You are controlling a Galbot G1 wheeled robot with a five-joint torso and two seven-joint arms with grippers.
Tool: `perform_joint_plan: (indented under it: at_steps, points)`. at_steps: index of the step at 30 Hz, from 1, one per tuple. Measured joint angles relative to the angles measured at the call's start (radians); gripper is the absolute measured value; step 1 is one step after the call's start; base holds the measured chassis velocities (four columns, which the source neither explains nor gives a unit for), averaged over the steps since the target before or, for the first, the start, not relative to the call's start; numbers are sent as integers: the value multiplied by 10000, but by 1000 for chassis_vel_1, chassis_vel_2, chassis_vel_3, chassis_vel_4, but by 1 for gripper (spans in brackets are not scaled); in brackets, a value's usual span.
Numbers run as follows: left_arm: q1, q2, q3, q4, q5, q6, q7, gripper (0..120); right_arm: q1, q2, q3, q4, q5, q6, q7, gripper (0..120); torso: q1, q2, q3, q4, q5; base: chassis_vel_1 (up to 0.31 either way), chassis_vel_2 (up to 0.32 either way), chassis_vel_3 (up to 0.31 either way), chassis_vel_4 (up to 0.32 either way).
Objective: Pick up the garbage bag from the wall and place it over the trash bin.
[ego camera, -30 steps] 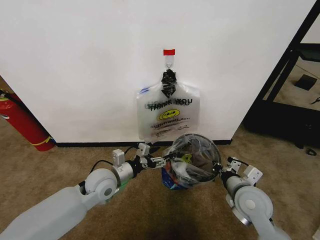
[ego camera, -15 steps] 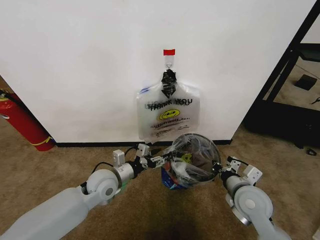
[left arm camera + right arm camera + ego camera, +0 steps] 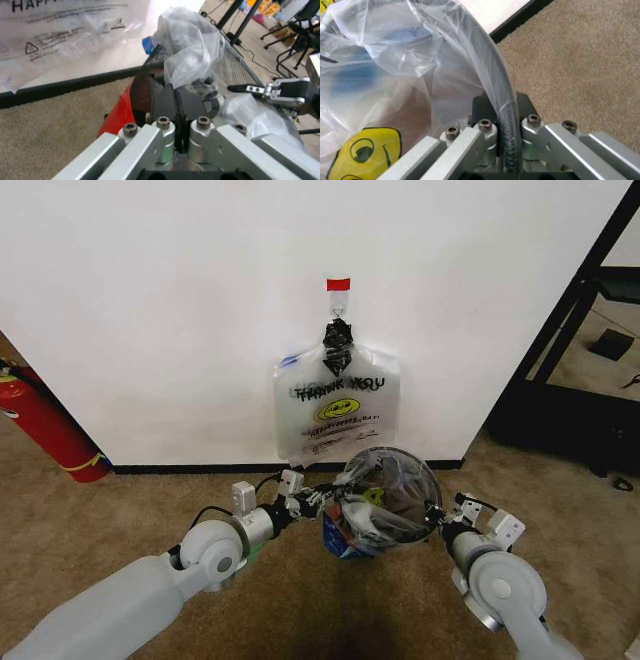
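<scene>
One trash bin (image 3: 388, 502), one loose garbage bag (image 3: 372, 510), one bundle of spare bags (image 3: 335, 412) on the wall (image 3: 180, 300), one red fire extinguisher (image 3: 45, 425) off to the left, and two grippers can be counted.

The garbage bag is thin, crinkly and see-through, with a yellow smiley print and blue patches showing through the plastic. It's draped into and over the black wire-mesh bin, which sits right between the two grippers on the carpet (image 3: 120, 510), just in front of the wall's black skirting strip.

The left gripper (image 3: 322, 498) is seen at the bin's left rim, fingers pressed together with a fold of the bag pinched between them; in the left wrist view (image 3: 176, 98) the plastic bunches up just beyond the fingertips. The right gripper (image 3: 440, 520) is at the opposite rim, clamped over the bin's dark rim wire with the bag's film caught under it, as seen in the right wrist view (image 3: 504, 108).

Behind the grippers, the bundle is hung from a hook under a red tape patch (image 3: 339, 284), gathered by a black tie. "THANK YOU" can be read on it above a smiley; "HAPPY" is partly readable in the left wrist view. The finer print can't be made out.
</scene>
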Motion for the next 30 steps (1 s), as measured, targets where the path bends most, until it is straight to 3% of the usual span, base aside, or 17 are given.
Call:
perform_joint_plan:
  at_steps: [18, 30]
  points:
    - [10, -216, -232, 1124, 224, -55, -124, 0, -59, -105, -175, 47, 69, -26, -554, 0, 0, 0, 0, 1, 0, 0, 0, 0, 0]
    - [745, -100, -391, 816, 831, -125, -121, 0, -44, 45, -33, 83, 267, 192, -758, 0, 0, 0, 0, 0, 0, 0, 0, 0, 0]
